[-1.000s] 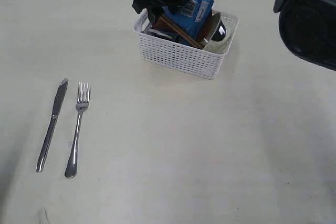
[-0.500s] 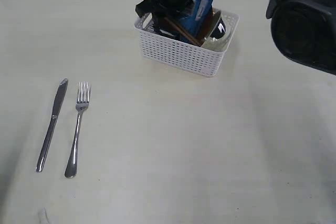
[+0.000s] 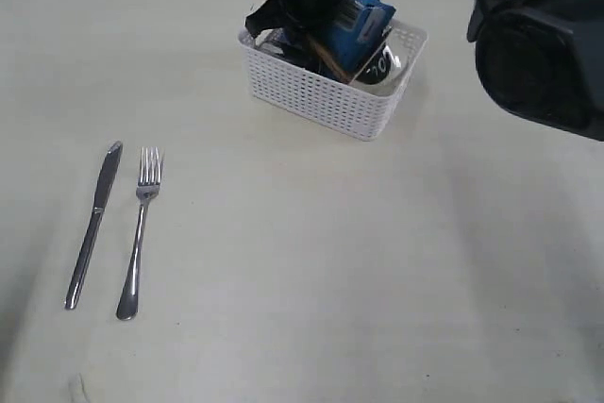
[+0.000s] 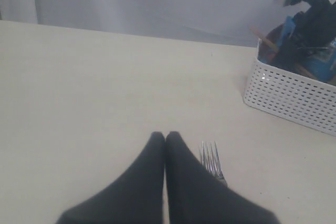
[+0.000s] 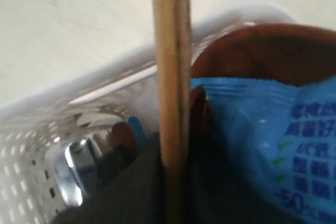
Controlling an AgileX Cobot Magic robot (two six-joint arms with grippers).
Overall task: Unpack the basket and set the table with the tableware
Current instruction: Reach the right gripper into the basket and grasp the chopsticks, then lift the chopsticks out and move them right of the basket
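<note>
On the left of the pale table (image 3: 283,280) a knife (image 3: 92,226) and a fork (image 3: 140,233) lie side by side, close but apart, handles toward the near edge. The left gripper (image 4: 165,136) hangs above the table well short of the fork, its two dark fingers pressed together with nothing between them.

Farther right, toward the back of the table, stands the white basket (image 3: 321,96), with things in it. The right gripper (image 3: 300,16) reaches down into the basket's left end. In the right wrist view its dark fingers are closed on the pair of wooden chopsticks (image 5: 170,77), which lie tight against each other and run up past the basket's rim. One end of them pokes out above the back left corner.

Just beside the chopsticks a blue packet (image 3: 359,21) leans upright in the middle of the basket, with the round brown plate (image 5: 262,51) standing on edge behind it. At the right end of the basket sits a black and white cup (image 3: 382,68), partly hidden by the packet.
</note>
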